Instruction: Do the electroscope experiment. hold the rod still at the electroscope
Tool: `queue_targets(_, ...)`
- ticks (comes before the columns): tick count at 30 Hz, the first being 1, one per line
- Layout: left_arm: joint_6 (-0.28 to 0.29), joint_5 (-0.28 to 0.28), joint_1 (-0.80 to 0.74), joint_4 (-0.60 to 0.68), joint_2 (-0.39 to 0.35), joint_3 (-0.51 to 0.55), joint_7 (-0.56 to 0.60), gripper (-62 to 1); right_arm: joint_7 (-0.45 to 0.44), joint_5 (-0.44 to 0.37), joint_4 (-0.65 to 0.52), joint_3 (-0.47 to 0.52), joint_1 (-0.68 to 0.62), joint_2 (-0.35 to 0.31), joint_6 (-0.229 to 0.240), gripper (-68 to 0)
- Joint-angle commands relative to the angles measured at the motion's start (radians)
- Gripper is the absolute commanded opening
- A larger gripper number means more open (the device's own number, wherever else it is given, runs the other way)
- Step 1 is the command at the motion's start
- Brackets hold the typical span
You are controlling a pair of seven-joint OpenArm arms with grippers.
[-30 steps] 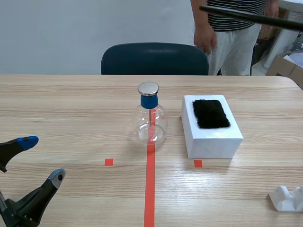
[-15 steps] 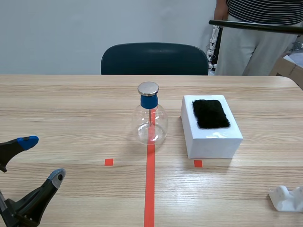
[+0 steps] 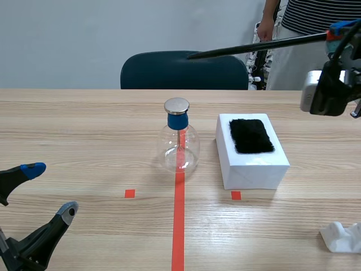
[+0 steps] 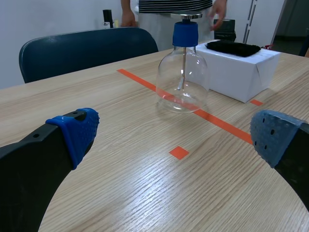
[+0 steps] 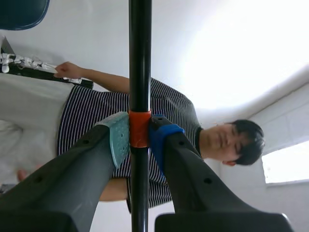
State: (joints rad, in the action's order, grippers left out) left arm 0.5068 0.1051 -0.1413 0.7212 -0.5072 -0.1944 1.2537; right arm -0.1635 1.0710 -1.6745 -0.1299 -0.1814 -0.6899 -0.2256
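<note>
The electroscope (image 3: 180,141), a clear glass flask with a blue neck and a round metal cap, stands mid-table on the orange-red line; it also shows ahead of my left gripper as the electroscope (image 4: 183,72). My right gripper (image 3: 338,35) is raised at the right, shut on a long black rod (image 3: 256,47) whose tip points left, high above and behind the flask. Up close the rod (image 5: 140,63) is pinched at its orange band between the pads of the right gripper (image 5: 139,135). My left gripper (image 3: 45,189) rests open near the table's front left corner.
A white box (image 3: 251,155) topped with black fur (image 3: 251,135) stands right of the flask. A white crumpled piece (image 3: 342,236) lies at the front right. A dark blue chair (image 3: 183,70) stands behind the table; a person (image 3: 307,34) in a striped shirt stands at the back right.
The right arm has come down into view with the rod, whose tip has swung left and lower toward the flask. The person has stepped to the right. The left arm has not moved.
</note>
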Motion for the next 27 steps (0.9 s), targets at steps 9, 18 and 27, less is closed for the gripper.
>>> queue_targets(9,0.001,-0.008,0.001,0.005,-0.011,0.004,0.014,1.4,-0.012,0.097,0.018,-0.047,0.065,0.003,0.018,-67.6)
queue_targets(18,0.001,-0.008,0.000,0.005,-0.011,0.004,0.018,1.4,-0.028,0.150,0.040,-0.068,0.077,0.020,0.018,-67.6)
queue_targets(27,0.001,-0.008,0.000,0.005,-0.011,0.004,0.018,1.4,-0.029,0.182,0.040,-0.069,0.077,0.034,0.018,-67.6)
